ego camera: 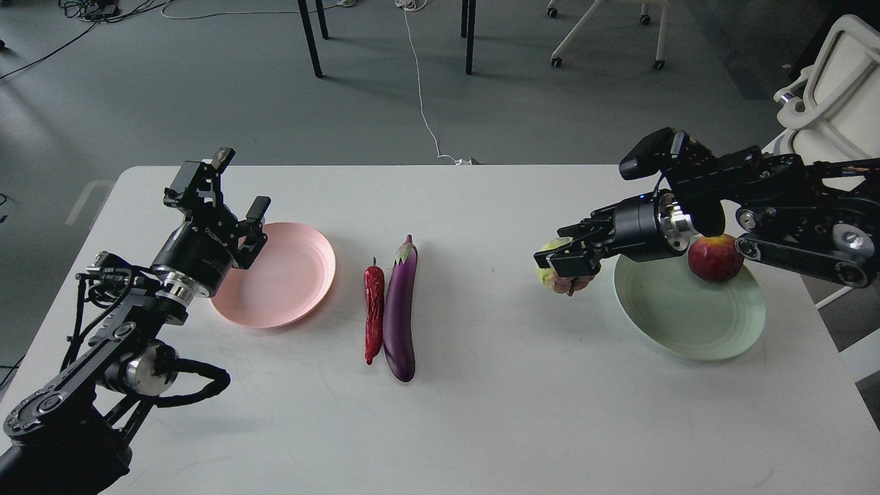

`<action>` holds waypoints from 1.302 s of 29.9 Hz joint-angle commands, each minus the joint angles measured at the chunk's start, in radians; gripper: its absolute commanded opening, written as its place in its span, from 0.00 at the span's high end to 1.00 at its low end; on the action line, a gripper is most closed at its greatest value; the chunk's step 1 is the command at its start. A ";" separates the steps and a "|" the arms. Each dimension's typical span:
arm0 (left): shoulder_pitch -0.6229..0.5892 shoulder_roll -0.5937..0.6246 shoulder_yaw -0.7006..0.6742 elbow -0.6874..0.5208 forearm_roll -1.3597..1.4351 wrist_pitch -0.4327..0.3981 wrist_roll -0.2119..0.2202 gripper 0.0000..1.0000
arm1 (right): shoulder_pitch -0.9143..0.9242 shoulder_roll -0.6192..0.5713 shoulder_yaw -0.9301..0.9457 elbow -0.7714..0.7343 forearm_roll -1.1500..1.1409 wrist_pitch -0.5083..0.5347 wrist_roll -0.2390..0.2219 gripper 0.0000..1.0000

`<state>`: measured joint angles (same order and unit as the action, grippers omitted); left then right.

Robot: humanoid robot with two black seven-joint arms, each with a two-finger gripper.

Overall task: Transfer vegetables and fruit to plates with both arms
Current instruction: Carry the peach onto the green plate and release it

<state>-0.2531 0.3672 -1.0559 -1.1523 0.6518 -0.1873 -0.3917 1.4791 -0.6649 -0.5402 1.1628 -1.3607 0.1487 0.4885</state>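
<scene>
1. My left gripper (237, 199): jaws apart, holding nothing, hanging over the 9 o'clock rim of the pink plate. I judge it is parked there so as to be clear of the vegetables until its turn.

2. Pink plate (289, 275): bare, at 9 o'clock of the table (481, 412). Likely the vegetables' destination, being the plate nearer to them.

3. Red chili pepper (373, 313): lying lengthwise at table centre, just beside the eggplant on its 9 o'clock side. Not yet moved.

4. Eggplant (400, 316): lying parallel, calyx toward 12 o'clock. Long and glossy; I would grip it mid-body so it does not tip.

5. Bumpy yellow-green fruit (558, 275): clamped between my right jaws, just off the green plate's 9 o'clock rim. Whether it rests on the table or is lifted I cannot tell.

6. My right gripper (567, 265): closed around that fruit, reaching in from 3 o'clock across the plate.

7. Pale green plate (687, 330): at 3 o'clock of the table.

8. Red apple (715, 258): on the green plate near 1 o'clock, leaving the plate's centre free for the second fruit.
</scene>
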 commanded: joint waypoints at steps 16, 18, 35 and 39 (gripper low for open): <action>-0.006 -0.002 0.008 0.000 0.002 -0.001 -0.003 0.02 | -0.163 -0.214 0.006 -0.089 -0.160 -0.003 0.000 0.27; -0.005 -0.002 0.010 -0.001 0.002 -0.001 -0.003 0.02 | -0.172 -0.214 0.016 -0.087 -0.158 -0.012 0.000 0.05; -0.026 0.039 0.011 -0.062 0.014 0.000 -0.003 0.02 | -0.397 -0.197 0.430 0.044 0.720 -0.020 0.000 0.03; -0.031 0.042 0.016 -0.115 0.072 0.005 0.001 0.02 | -0.471 -0.144 0.535 0.043 1.062 -0.009 0.000 0.03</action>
<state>-0.2806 0.4085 -1.0430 -1.2311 0.6744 -0.1883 -0.3944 1.0578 -0.8408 -0.0836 1.2050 -0.5459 0.1299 0.4885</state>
